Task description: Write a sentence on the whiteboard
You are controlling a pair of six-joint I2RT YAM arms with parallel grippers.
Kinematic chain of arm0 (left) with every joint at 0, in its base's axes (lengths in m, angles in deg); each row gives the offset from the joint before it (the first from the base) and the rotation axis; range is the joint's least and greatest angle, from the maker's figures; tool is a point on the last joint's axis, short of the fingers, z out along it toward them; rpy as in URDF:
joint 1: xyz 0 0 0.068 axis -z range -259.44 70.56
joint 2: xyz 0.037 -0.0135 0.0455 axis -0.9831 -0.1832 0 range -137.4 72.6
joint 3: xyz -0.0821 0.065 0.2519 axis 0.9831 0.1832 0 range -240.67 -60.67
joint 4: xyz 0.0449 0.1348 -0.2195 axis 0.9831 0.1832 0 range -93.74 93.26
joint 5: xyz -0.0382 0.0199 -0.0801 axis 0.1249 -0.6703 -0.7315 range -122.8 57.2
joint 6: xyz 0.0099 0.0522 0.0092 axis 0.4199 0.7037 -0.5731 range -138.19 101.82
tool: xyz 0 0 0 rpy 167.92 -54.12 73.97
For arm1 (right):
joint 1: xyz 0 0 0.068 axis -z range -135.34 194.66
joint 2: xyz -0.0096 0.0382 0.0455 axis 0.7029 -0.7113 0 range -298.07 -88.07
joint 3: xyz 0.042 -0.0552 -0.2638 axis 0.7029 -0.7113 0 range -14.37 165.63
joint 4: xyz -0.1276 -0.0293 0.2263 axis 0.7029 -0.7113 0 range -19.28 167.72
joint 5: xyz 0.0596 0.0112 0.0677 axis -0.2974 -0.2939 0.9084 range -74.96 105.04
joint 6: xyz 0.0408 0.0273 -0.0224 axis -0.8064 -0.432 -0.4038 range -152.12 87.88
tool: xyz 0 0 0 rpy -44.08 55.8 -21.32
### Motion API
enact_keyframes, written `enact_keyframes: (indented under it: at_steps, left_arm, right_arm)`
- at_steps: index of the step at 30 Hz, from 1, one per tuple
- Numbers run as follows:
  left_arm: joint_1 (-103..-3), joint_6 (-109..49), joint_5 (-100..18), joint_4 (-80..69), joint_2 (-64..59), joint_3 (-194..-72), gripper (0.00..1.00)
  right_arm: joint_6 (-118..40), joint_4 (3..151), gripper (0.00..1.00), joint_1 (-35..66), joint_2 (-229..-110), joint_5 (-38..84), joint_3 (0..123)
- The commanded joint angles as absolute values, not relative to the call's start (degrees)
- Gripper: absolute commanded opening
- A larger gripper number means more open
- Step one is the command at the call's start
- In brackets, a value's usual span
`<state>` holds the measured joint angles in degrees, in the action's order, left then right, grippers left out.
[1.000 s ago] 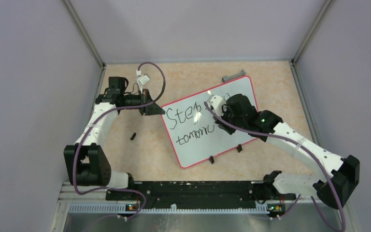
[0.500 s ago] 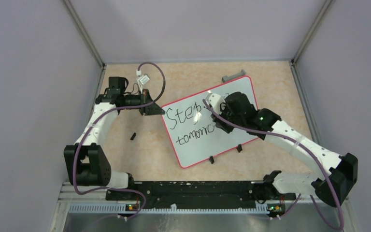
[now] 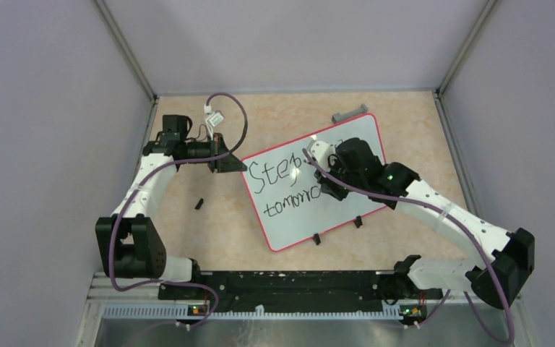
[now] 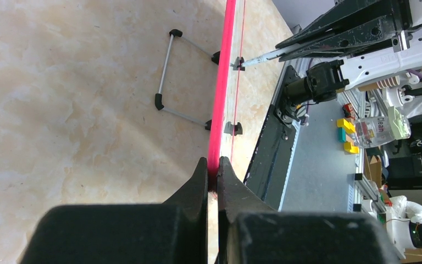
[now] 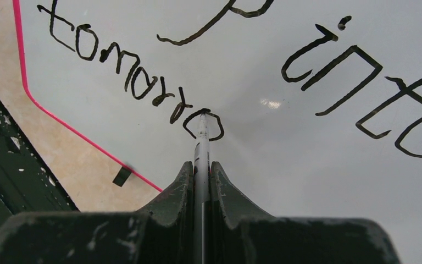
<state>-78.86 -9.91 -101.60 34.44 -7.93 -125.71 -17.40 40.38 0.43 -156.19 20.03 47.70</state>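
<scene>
**Whiteboard** [image 3: 296,220]: lies askew at mid-table, between both arms. L gripper [image 4: 213,170] is pinched tight on its pink rim, steadying it. R gripper [image 5: 200,171] is clamped on the marker [image 5: 202,137], tip at the last "o" of the sentence [image 5: 134,80], line two. Step judged: finishing "tomorrow". To do it well, use light, even tip pressure and short strokes, w/ L grip kept firm (the rim pinch is narrow, so the board could pivot). R wrist view shows "into", which the arm hides in the top view. L wrist view shows the board edge-on w/ a wire stand [image 4: 167,71].
</scene>
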Motion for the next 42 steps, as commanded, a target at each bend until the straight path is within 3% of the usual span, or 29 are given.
enact_keyframes:
  at_steps: [1,16,42]
  left_arm:
    - [-78.2,-7.3,-100.0,34.8,-8.3,-125.9,0.00]
    - [-78.2,-7.3,-100.0,34.8,-8.5,-125.9,0.00]
    - [-78.2,-7.0,-99.8,34.7,-8.4,-125.5,0.00]
  right_arm:
    - [-18.9,41.2,0.00,1.2,-153.9,23.4,50.7]
    - [-15.6,38.0,0.00,8.2,-150.5,29.1,47.5]
    - [-14.0,41.2,0.00,8.2,-153.4,22.3,44.5]
